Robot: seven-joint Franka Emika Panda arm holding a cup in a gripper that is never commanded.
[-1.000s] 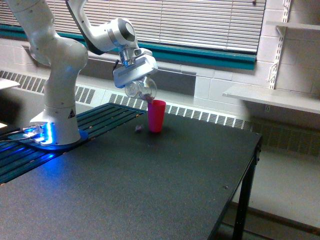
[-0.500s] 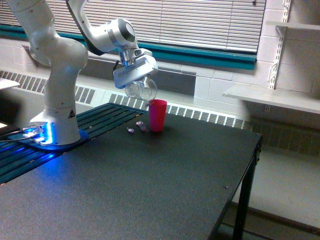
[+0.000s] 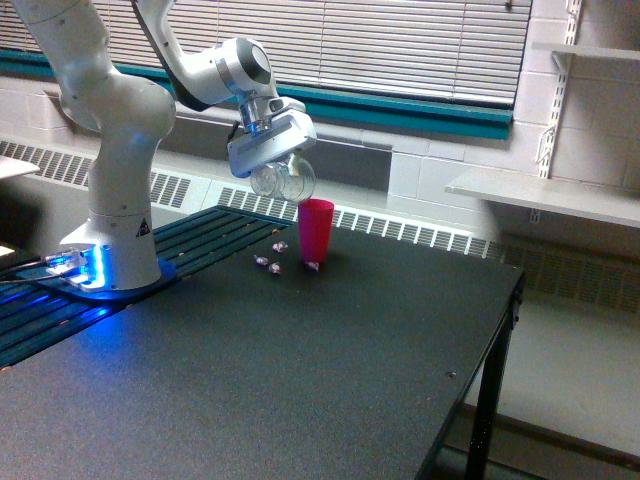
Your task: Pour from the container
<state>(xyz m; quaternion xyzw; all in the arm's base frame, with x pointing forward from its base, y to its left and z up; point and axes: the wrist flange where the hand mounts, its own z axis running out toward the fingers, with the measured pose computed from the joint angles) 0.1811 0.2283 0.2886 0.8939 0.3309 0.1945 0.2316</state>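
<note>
**Container tipped over the pink cup, bits on the counter**

Counter (image 3: 300, 400) first, since it fills the front of the shot: dark, matte top, black leg at the exterior view's right. Nothing sits on the near half.

Further back, a few small pinkish-purple pieces (image 3: 272, 264) lie loose on the counter, just to the exterior view's left of the pink cup (image 3: 315, 232). One more piece looks to be right at the cup's base. The cup stands upright, opaque, bright pink.

Just above and to the exterior view's left of that cup is the container (image 3: 283, 179). It's a small clear rounded glass, see-through enough that the wall shows behind it. It's tilted well over on its side, with the mouth end near the pink cup's rim but not touching it. I can't make out any pieces left inside at this size.

The gripper (image 3: 272, 165) has its fingers closed on the container, clamping it from the side. It's white and the arm sweeps up toward the top left.

The arm's white base (image 3: 112, 225) stands at the exterior view's left on a slatted dark panel (image 3: 215, 232), with a blue glow around its foot. There's a small dark triangular sticker on the base, too small to read. No other writing I can make out.

At the very back: window blinds (image 3: 400, 45), a teal strip below them, a block wall and a grey shelf (image 3: 545, 195) on the exterior view's right.
</note>
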